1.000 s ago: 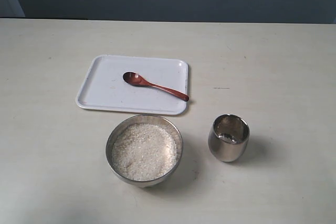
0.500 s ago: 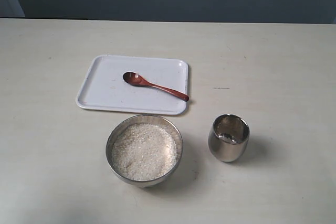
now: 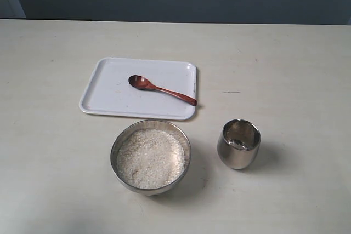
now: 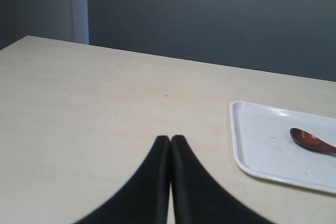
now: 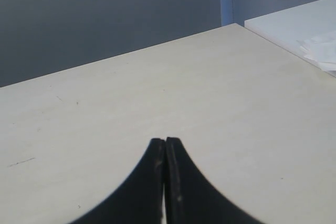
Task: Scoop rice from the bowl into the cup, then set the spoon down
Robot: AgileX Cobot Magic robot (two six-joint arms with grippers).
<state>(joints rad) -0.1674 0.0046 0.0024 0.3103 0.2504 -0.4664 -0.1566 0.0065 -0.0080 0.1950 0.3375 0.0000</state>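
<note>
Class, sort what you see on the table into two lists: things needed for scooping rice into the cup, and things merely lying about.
Needed for the job:
rice
bowl
cup
spoon

Merely lying about:
white tray, which the task does not name; the spoon simply lies on it

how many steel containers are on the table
2. The wide bowl, holding rice, sits just by the near edge of the white tray. The smaller cup stands to the bowl's right in the exterior view, apart from it. None seems hidden.
</note>
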